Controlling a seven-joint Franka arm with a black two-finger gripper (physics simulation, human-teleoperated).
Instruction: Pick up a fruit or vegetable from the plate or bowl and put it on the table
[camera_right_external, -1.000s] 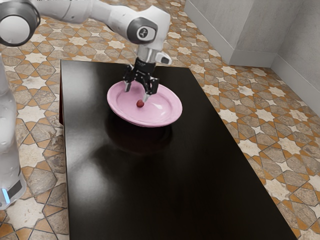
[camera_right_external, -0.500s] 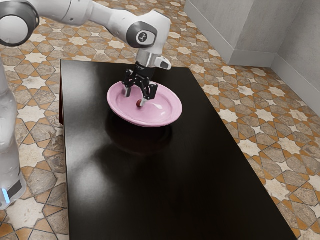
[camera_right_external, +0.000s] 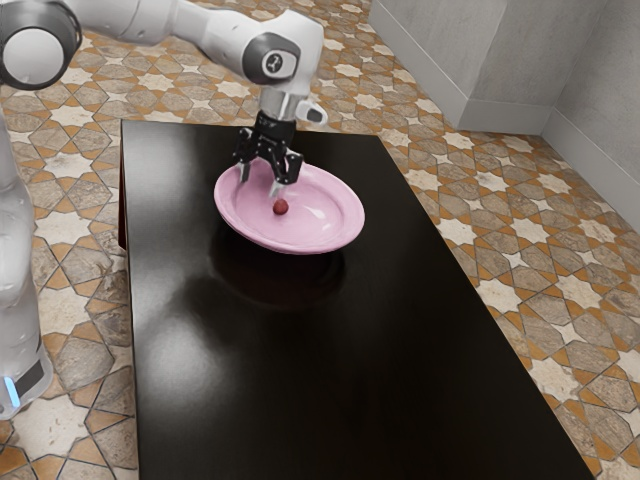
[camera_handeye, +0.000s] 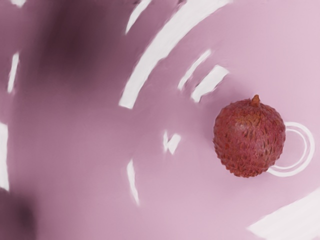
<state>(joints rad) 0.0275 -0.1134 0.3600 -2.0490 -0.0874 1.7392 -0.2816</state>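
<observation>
Your gripper (camera_right_external: 261, 182) has shifted toward the exterior view's left and a little higher in the frame since the last look, while the red fruit (camera_right_external: 280, 207) has stayed where it was. You have the two fingers standing well apart, with nothing held between them. They hang over the pink plate (camera_right_external: 290, 248), in the upper middle of the exterior view. Your fruit lies in that plate, just below the fingertip nearer the exterior view's right; you can't tell from here how much height separates them. The wrist view gives you its bumpy skin and short brown stem, with white glints on the pink surface around it. Under the plate you have the glossy black table (camera_right_external: 350, 390), running down to the frame's lower edge. Your white arm (camera_right_external: 130, 22) reaches in from the upper left.
</observation>
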